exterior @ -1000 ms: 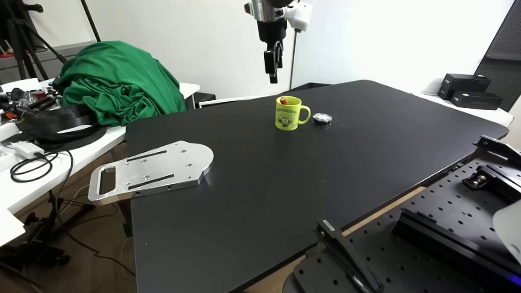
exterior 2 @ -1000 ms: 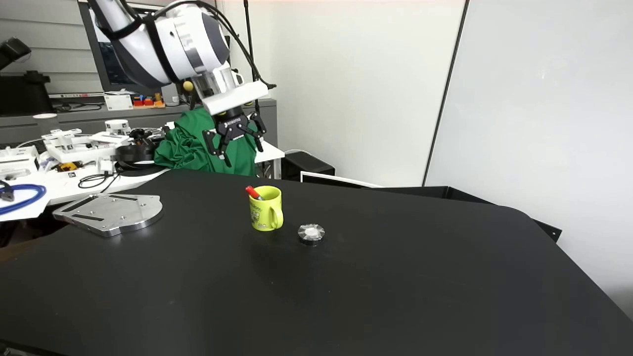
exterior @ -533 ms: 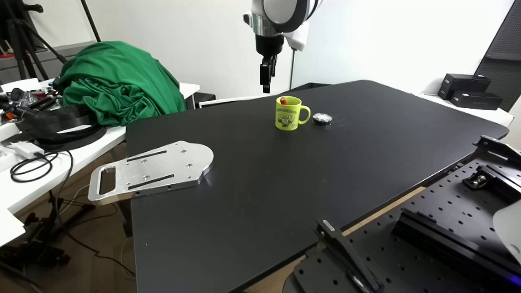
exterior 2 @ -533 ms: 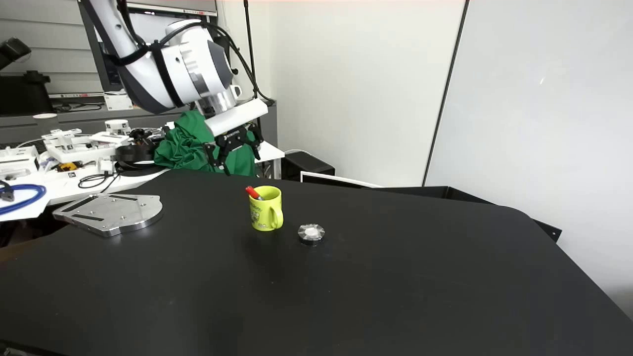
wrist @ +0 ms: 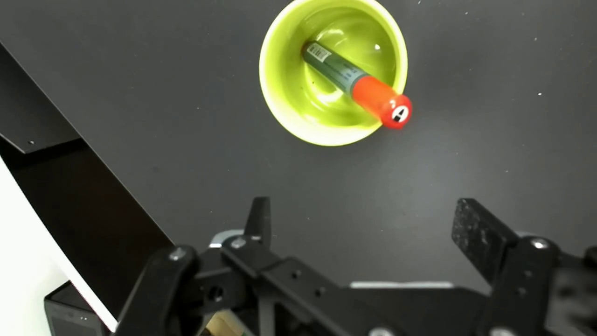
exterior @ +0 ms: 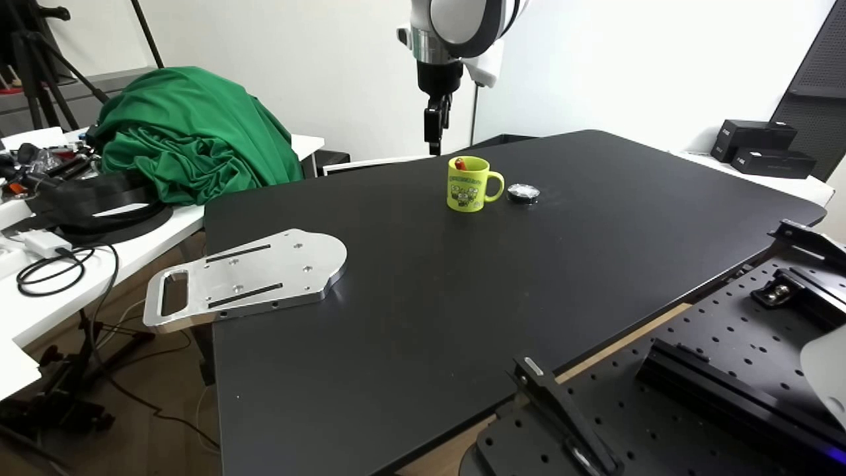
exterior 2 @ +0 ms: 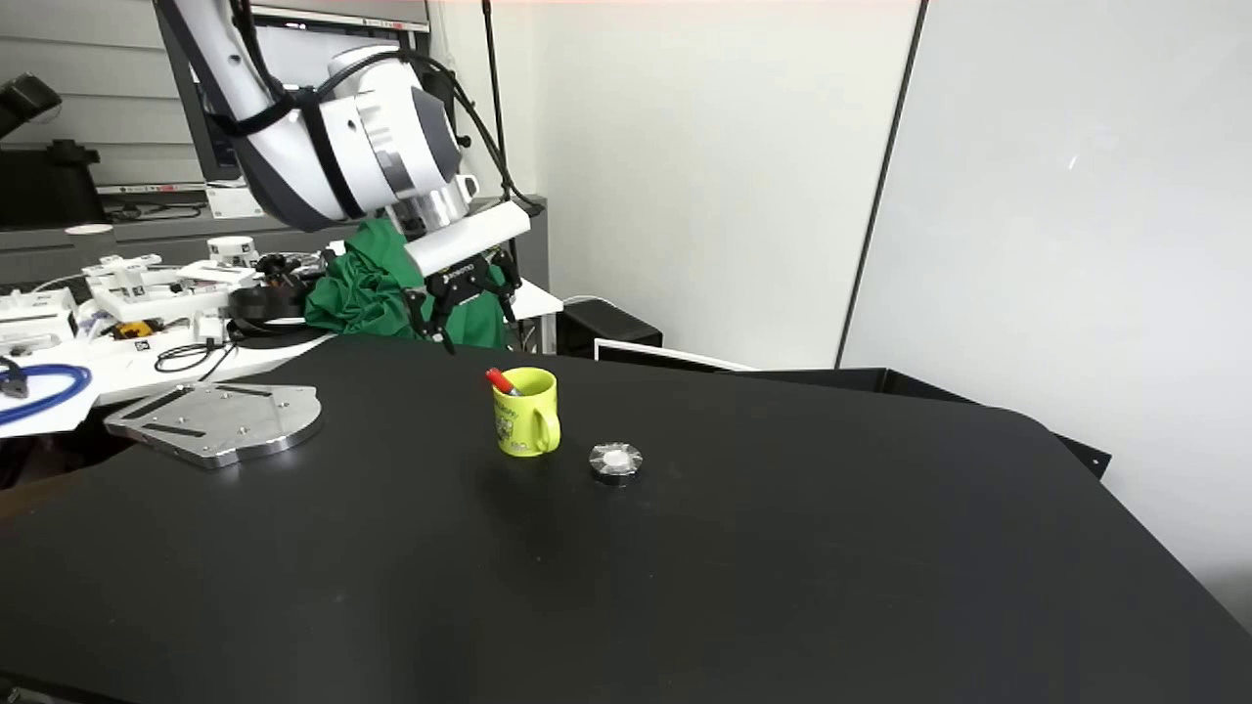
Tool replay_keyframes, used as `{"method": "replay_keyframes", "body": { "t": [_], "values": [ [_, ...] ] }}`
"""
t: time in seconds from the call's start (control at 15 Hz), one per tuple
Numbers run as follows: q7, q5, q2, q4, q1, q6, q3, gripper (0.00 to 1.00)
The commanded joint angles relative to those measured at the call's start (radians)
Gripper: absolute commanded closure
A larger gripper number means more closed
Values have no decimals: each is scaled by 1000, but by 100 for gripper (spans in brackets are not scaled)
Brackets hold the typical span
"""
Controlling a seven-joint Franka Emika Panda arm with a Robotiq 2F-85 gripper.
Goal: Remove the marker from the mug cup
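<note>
The yellow-green mug (exterior: 467,188) stands upright on the black table in both exterior views (exterior 2: 526,420). The marker leans inside the mug, its red cap end over the rim in an exterior view (exterior 2: 501,379). In the wrist view the marker (wrist: 357,84) has a dark grey-green body and red end, and the mug (wrist: 284,105) is seen from above. My gripper (wrist: 364,205) is open and empty, its fingers wide apart. In both exterior views the gripper (exterior 2: 479,332) is above table height, beside and behind the mug (exterior: 434,151), touching nothing.
A small round silver-topped black disc (exterior: 523,194) lies beside the mug's handle side (exterior 2: 616,463). A flat metal plate (exterior: 258,271) lies at the table's edge. A green cloth heap (exterior: 198,132) is on a side table. The table edge shows in the wrist view (wrist: 130,193).
My gripper has come down from higher up to nearer the table, with a small shift sideways in an exterior view. In the last half second it lowered only slightly. Mug and marker have not moved.
</note>
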Motion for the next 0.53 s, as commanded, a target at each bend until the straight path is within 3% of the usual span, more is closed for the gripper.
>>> {"method": "replay_keyframes", "body": {
  "t": [0.0, 0.47],
  "values": [
    [4, -11, -4, 2, 5, -23, -4, 0],
    [80, -93, 20, 14, 70, -36, -75, 0]
  ]
}}
